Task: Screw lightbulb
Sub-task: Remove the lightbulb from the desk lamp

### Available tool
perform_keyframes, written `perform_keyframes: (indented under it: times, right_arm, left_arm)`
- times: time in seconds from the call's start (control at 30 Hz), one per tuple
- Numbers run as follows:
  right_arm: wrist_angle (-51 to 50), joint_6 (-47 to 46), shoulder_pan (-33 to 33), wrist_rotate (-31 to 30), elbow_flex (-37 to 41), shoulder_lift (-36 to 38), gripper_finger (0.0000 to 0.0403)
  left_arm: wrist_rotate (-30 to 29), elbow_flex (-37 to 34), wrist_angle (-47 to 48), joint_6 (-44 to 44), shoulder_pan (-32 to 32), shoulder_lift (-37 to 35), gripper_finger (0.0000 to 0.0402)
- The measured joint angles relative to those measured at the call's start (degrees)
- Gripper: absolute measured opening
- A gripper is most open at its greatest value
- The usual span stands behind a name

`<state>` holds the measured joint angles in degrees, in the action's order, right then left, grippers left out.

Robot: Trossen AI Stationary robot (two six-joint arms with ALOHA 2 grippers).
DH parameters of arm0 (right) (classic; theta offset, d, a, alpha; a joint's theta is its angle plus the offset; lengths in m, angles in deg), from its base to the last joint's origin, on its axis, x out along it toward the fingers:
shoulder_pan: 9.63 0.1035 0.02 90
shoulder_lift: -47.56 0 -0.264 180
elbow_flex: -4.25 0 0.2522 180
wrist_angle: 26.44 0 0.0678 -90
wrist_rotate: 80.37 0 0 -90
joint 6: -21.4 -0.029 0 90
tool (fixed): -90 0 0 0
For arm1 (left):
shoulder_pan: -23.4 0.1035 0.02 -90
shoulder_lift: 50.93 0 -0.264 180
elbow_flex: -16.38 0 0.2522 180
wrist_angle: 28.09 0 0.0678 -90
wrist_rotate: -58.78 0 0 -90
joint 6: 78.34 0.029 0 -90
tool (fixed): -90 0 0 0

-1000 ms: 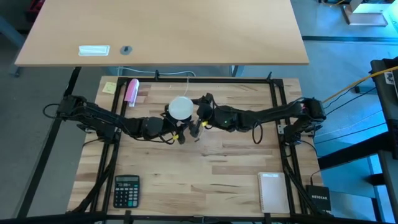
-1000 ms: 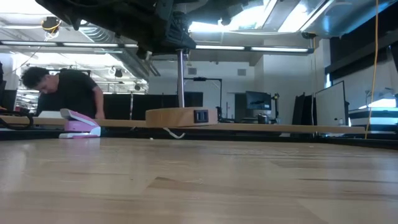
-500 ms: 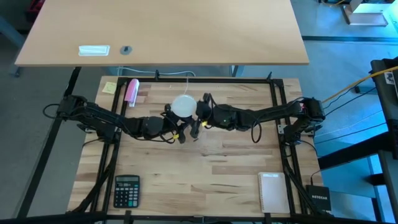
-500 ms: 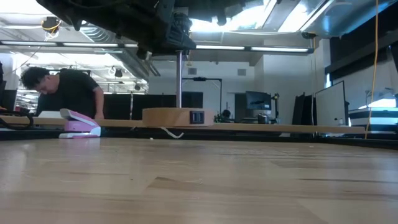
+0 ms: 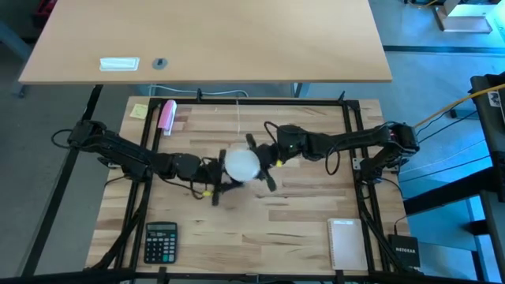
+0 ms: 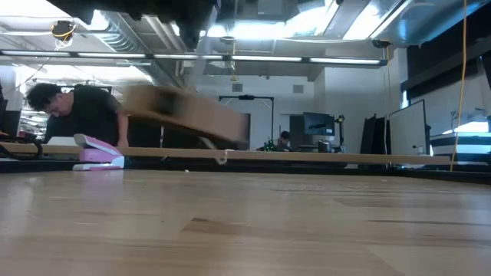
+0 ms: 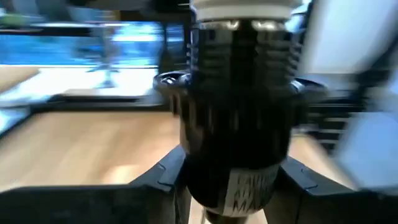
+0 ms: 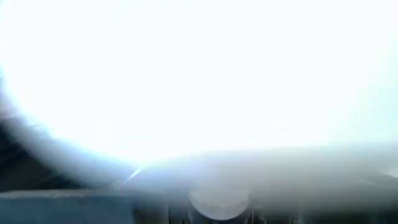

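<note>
The white lightbulb hangs above the table's middle, and its pale base sits in the top of a black socket. My left gripper comes from the left and is shut on that socket. Reaching in from the right, my right gripper has a finger on each side of the bulb's neck, under the globe, which fills the right wrist view. The round wooden disc shows blurred in the low view, tilted and off the table. My left gripper pinches the black socket's ribbed body between its two fingers, coming in about level from the table's left. The socket is lifted clear, with the bulb's base at its far end. My right gripper is closed on the bulb's neck, coming about level from the table's right with one finger on the far side and one on the near side. The globe's glare hides the contact in the wrist view. The bulb is clear of the table.
A pink stapler and a yellow note lie at the far left. Along the near edge lie a calculator and a white pad. A white cord runs to the far edge. A person stands behind the table.
Both grippers have gone toward the table's near edge, turning as they went, and the bulb and socket have gone with them. The wooden disc, which hung level above the table, is now lifted and tilted.
</note>
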<state>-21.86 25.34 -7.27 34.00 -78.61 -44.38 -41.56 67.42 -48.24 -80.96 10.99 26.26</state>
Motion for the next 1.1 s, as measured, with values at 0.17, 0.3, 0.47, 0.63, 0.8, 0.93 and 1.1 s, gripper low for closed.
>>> perform_keyframes:
  times: [0.17,0.3,0.47,0.63,0.8,0.93,1.1]
  right_arm:
    - [1.01,2.89,-0.06,11.16,-0.13,0.0,0.0147]
    - [1.02,2.69,0.11,8.36,-0.08,0.0,0.0147]
    - [0.68,0.03,0.45,-0.53,0.0,0.2,0.0147]
    - [-0.94,-1.39,0.34,-5.42,0.08,0.43,0.0247]
    - [-10.16,-1.4,0.35,-15.97,0.11,3.74,0.0374]
    - [-15.27,-4.43,0.34,-26.61,0.11,6.11,0.038]
    - [-8.88,-8.27,0.34,-33.4,0.09,4.82,0.0338]
  left_arm:
    - [9.22,0.2,-2.96,-1.26,0.04,0.26,0.0126]
    - [10.2,0.22,-2.69,-1.34,0.5,0.26,0.0126]
    - [8.43,0.21,-2.19,-1.25,0.55,0.26,0.0126]
    - [3.88,0.2,-2.5,-1.29,0.52,0.07,0.0126]
    - [-6.32,0.2,-2.33,-0.67,-0.47,-0.11,0.0126]
    - [-17.76,0.2,-2.84,1.25,-1.56,-0.2,0.0126]
    - [-30.9,0.2,-2.75,1.81,-1.26,-0.2,0.0126]
